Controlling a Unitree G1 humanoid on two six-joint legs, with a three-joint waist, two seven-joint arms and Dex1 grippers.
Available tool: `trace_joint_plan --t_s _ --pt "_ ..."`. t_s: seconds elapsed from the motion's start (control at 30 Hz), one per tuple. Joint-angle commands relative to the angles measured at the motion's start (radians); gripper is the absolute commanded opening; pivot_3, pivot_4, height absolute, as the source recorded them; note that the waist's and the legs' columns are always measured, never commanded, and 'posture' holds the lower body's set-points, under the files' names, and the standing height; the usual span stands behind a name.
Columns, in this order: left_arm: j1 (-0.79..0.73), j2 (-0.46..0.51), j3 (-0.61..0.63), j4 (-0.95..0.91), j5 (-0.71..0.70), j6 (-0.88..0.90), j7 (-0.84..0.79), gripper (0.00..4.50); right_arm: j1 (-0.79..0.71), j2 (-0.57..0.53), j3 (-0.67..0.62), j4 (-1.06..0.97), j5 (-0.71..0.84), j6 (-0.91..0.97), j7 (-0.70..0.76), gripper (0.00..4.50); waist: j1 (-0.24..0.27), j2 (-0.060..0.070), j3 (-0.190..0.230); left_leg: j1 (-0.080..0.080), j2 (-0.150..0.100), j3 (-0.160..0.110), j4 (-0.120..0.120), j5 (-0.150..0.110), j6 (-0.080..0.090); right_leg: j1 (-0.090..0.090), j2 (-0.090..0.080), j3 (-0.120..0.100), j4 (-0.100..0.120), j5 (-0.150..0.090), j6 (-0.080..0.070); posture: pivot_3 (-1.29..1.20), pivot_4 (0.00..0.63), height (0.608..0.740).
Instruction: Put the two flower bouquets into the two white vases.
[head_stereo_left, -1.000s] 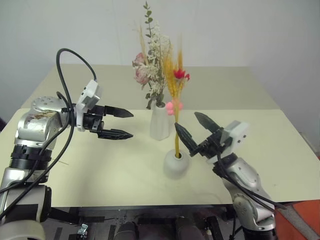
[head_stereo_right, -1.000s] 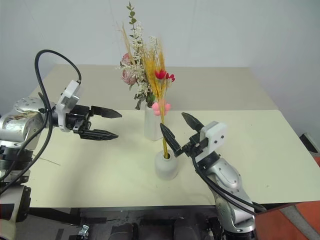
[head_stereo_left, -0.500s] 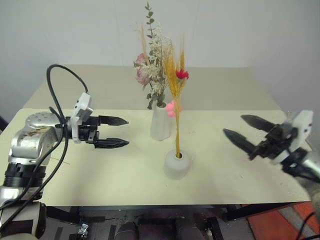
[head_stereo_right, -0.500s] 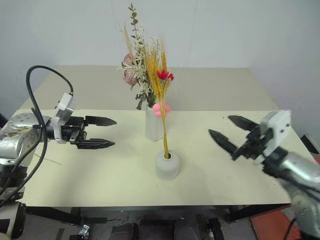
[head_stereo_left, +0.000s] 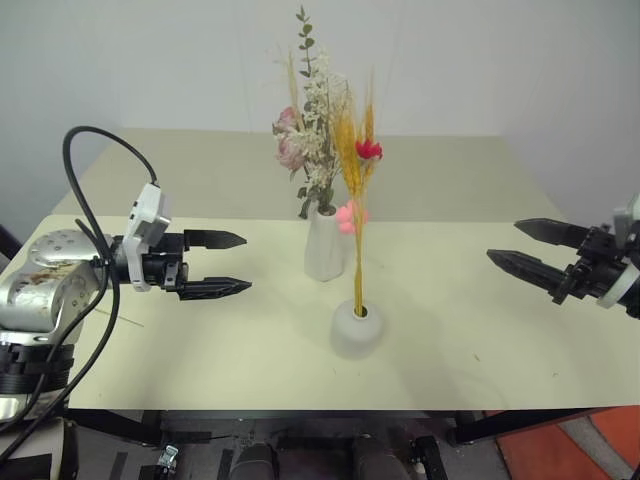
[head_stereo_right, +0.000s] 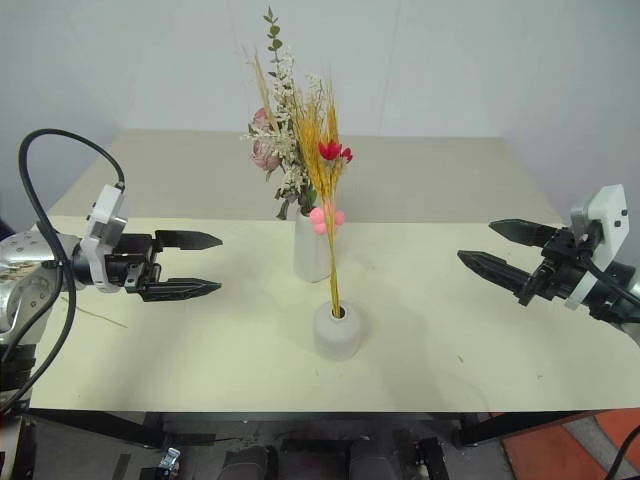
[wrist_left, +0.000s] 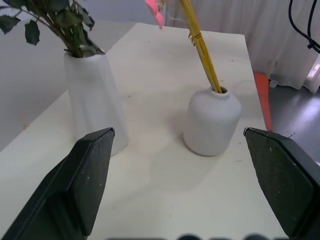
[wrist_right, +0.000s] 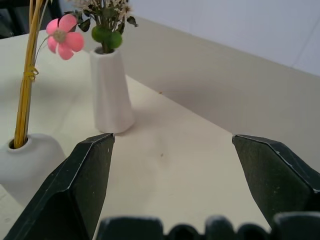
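Since a second ago, the right gripper (head_stereo_right: 510, 251) has swung away from the short vase (head_stereo_right: 337, 332) to the table's (head_stereo_right: 480, 330) right edge. Both it and the left gripper (head_stereo_left: 225, 263) are wide open and hold nothing. The yellow wheat bunch (head_stereo_left: 357, 200) stands in the short vase near the front edge. The bushy rose bunch (head_stereo_left: 308, 140) stands in the tall vase (head_stereo_left: 323, 246) just behind. Both bunches look done. A stray arm swing could still knock the thin tall stalks or tip a vase.

Between two spread black fingers (wrist_left: 85, 180), a tall white vase (wrist_left: 93, 100) holding leafy stems and a squat vase (wrist_left: 211, 121) holding yellow stalks (wrist_left: 201, 47) are seen.
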Motion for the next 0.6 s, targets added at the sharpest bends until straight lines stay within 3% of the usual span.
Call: trace_joint_plan --t_s 0.03,0.43,0.6 --pt "0.016 0.016 0.031 -0.041 -0.031 0.009 0.009 4.5 0.0 -0.007 -0.027 -0.019 -0.012 0.0 0.002 4.48 0.0 0.0 0.0 0.0 0.0 0.0 0.0 0.0 0.0 0.0 0.0 0.0 0.0 0.0 0.0 0.0 0.15 0.74" --pt "0.0 0.008 0.012 -0.049 -0.052 0.015 0.028 4.5 -0.051 0.053 0.04 -0.095 0.067 0.082 -0.021 4.48 0.0 0.0 0.0 0.0 0.0 0.0 0.0 0.0 0.0 0.0 0.0 0.0 0.0 0.0 0.0 0.0 0.15 0.74" --pt "-0.027 -0.023 -0.051 -0.053 -0.042 0.005 0.005 4.5 -0.05 0.042 0.133 -0.111 0.071 0.11 0.085 4.48 0.003 0.0 0.0 0.001 0.0 0.0 0.0 0.0 0.0 0.001 0.0 0.0 0.0 0.0 0.0 0.0 0.15 0.74"
